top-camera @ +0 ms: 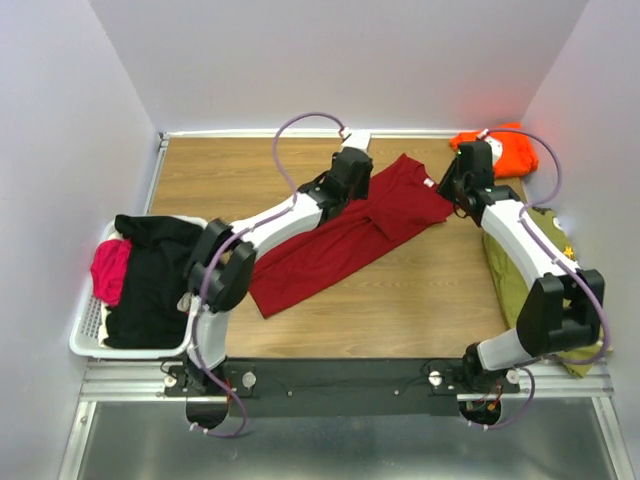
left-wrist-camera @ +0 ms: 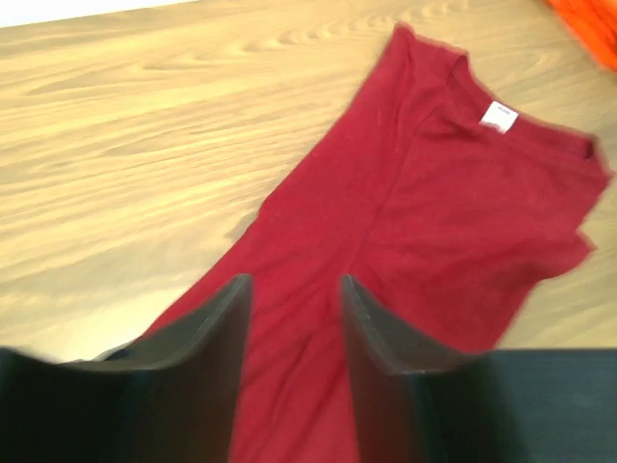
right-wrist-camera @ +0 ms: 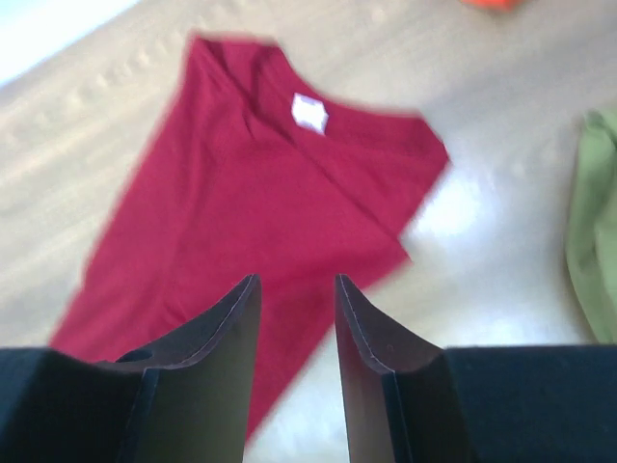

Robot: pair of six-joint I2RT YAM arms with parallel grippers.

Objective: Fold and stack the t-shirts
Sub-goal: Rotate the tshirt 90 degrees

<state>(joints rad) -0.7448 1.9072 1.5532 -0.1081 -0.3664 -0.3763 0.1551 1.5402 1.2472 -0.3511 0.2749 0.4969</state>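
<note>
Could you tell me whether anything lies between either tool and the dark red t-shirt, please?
Nothing visible does: the left tool and the right tool each look straight onto the dark red t-shirt, jaws apart and empty.

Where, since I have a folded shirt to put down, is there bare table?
Bare wood on the table in the far left corner, beyond the basket and left of the red shirt; also near-centre, between red shirt and green cloth. Crowded far right: orange shirt.

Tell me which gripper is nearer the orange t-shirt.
Right. The right gripper hovers close to the orange t-shirt, by the dark red t-shirt's collar end; the left gripper hangs farther off, over that shirt's far long edge.
</note>
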